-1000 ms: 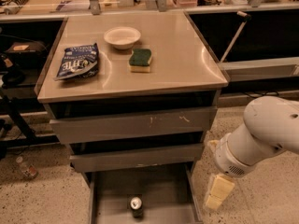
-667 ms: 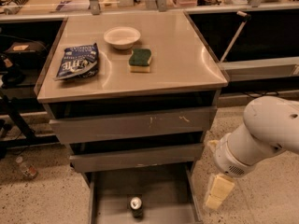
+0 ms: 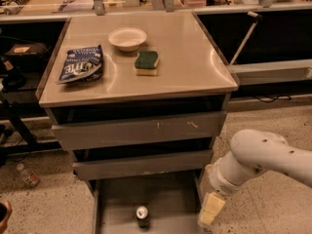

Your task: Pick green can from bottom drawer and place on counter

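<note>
One dark green drink can [image 3: 142, 215] is sitting exposed in the pulled-out grey metal drawer [image 3: 163, 199].
Cream end effector [image 3: 212, 209] is hovering by its right wall, probably to reach in; it is fully open.

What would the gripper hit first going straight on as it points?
The gripper, low beside the bottom drawer, points down: likely the drawer's side wall or the floor beside it first, depth unclear. The green can is off that line.

You're looking down on a speckled terrazzo floor [image 3: 273, 130] in warm light, with a long cluttered bench [image 3: 48, 1] running across the back and dark open shelving [image 3: 19, 57] at the left. The claw [image 3: 212, 209] hangs low at lower right, above that floor.
</note>
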